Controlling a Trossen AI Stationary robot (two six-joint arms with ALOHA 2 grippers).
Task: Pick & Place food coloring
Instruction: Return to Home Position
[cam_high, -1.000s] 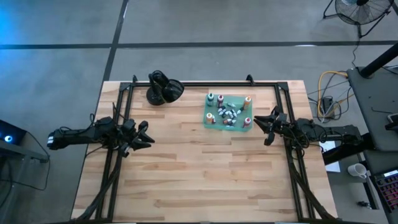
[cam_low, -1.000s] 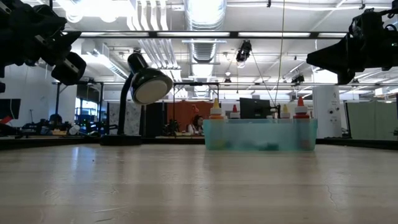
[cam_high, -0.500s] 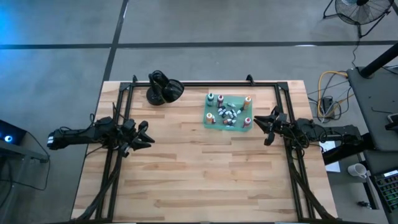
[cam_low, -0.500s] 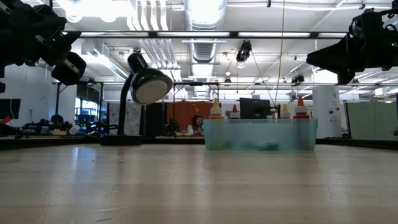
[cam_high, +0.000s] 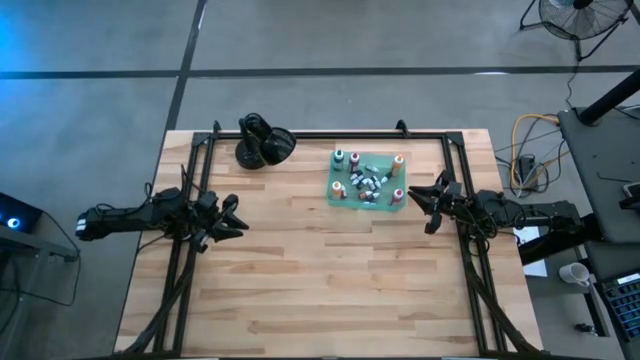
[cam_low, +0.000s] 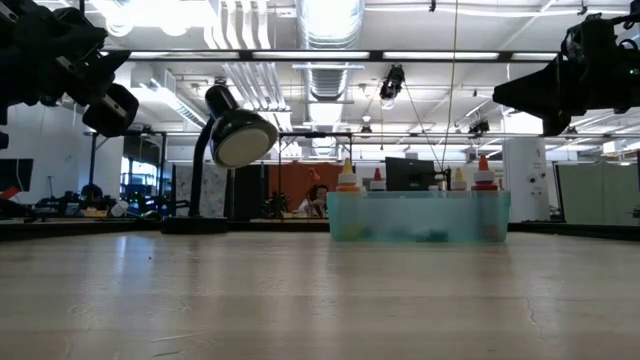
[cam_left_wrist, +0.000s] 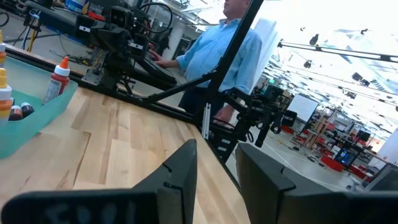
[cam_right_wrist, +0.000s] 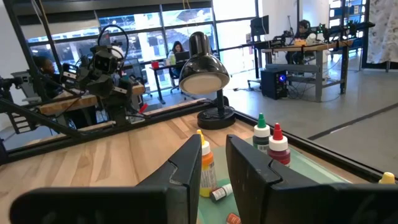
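from above, the food coloring bottles (cam_high: 366, 183) all sit inside the green tray (cam_high: 381, 160) at the far middle of the table (cam_high: 320, 290), near a black lamp (cam_high: 262, 142); the left gripper (cam_high: 238, 218) hangs well apart from the tray, the right gripper (cam_high: 427, 208) just beside it, and both are released and hold nothing. from table height, some bottles stand upright in the tray and both grippers are high above the wood. the left wrist view shows its fingers (cam_left_wrist: 180, 171) spread and empty with a person (cam_left_wrist: 217, 56) behind the table, and the right wrist view shows its fingers spread too, facing the tray and the lamp.
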